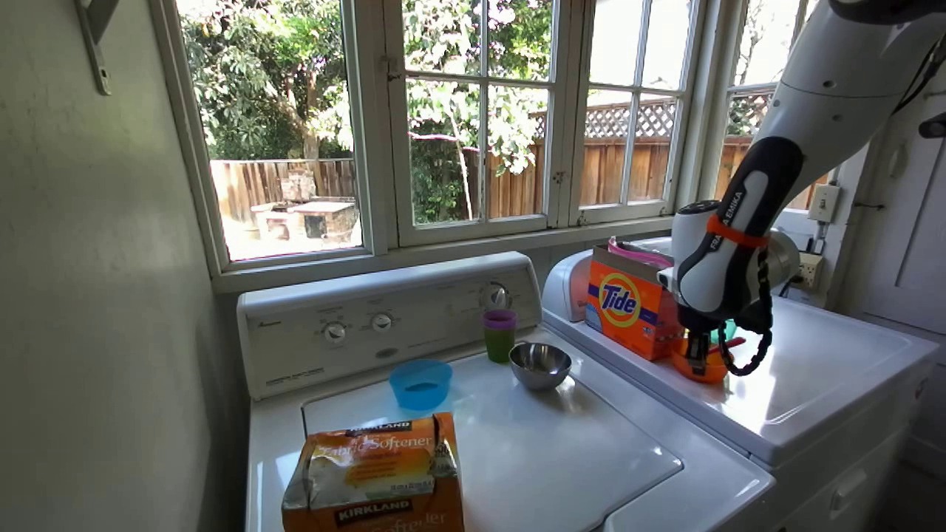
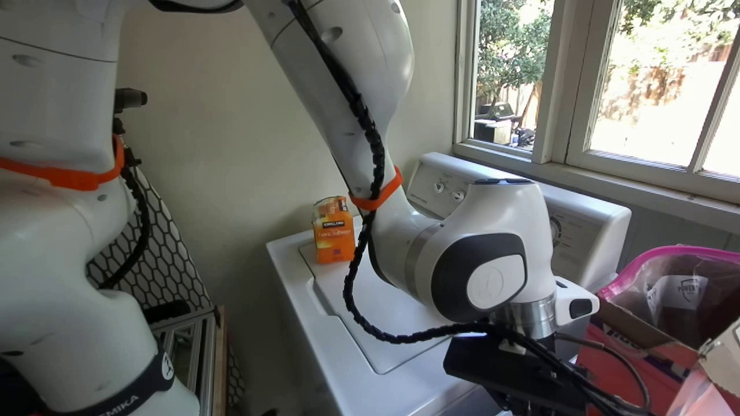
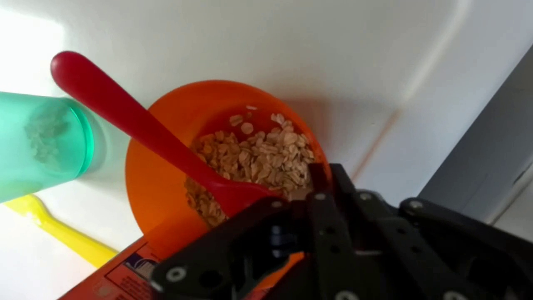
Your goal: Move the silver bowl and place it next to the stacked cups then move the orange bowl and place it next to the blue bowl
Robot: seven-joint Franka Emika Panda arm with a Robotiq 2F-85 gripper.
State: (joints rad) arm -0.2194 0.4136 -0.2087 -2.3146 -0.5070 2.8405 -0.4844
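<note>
1. A white, dialled metal appliance point(image 1: 510, 473) stands beside a second white appliance point(image 1: 828, 369).
2. A white-and-black robot arm point(image 1: 842, 96) reaches over the second appliance.
3. An orange cardboard Tide box point(image 1: 628, 318) stands on the second appliance; an orange cardboard fabric softener box point(image 1: 373, 473) stands on the dialled one.
4. The black two-fingered gripper point(image 3: 329, 171) is clamped on the rim of a small, round, bright orange plastic bowl point(image 3: 166, 183), just beside the Tide box at the second appliance's top; whether it rests there, I cannot tell.
5. A shallow, round, shiny silver metal bowl point(image 1: 540, 369) sits on the dialled appliance, just beside the green and lilac-purple stacked plastic cups point(image 1: 499, 338); a low, round, light blue plastic bowl point(image 1: 421, 388) stands apart from both.
6. A red plastic spoon point(image 3: 154, 134) leans in the orange bowl among pale oats point(image 3: 275, 154).
</note>
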